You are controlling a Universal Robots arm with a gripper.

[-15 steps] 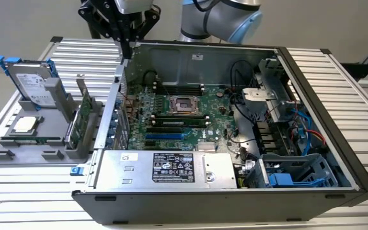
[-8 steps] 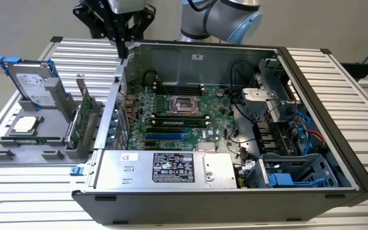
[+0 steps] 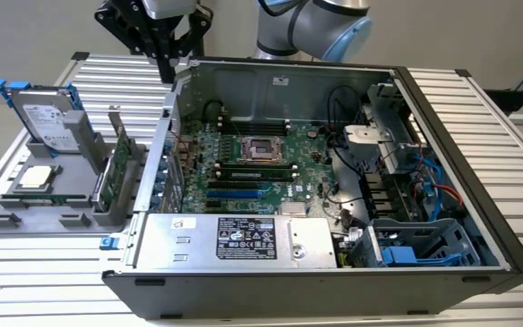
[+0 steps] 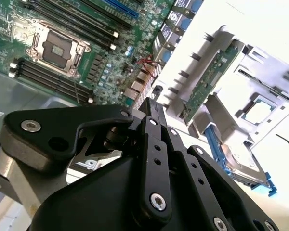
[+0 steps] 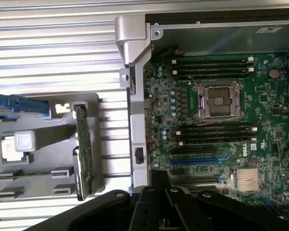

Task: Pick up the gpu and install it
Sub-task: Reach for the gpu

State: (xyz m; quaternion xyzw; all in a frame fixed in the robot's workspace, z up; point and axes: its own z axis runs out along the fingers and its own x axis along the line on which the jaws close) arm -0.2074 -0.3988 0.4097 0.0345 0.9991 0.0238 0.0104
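Note:
The gpu (image 3: 119, 167) stands on edge in a grey holder (image 3: 25, 221) to the left of the open computer case in the exterior view. It is a green board with a silver bracket rising at its far end. In both wrist views it shows edge-on, a thin green card (image 4: 208, 82) (image 5: 85, 144) in the holder's slot. My gripper (image 3: 167, 71) hangs above the case's rear left corner, higher than the gpu and apart from it. Its black fingers (image 4: 151, 108) (image 5: 159, 177) are shut together with nothing between them.
The open case (image 3: 479, 225) holds a green motherboard (image 3: 243, 163) with a bare processor socket (image 5: 216, 98), a silver power supply (image 3: 234, 238) and a blue drive cage. The holder also carries a hard drive (image 3: 43, 116) in a blue frame and a processor chip (image 3: 36, 177). Ribbed aluminium table (image 3: 25, 286) all round.

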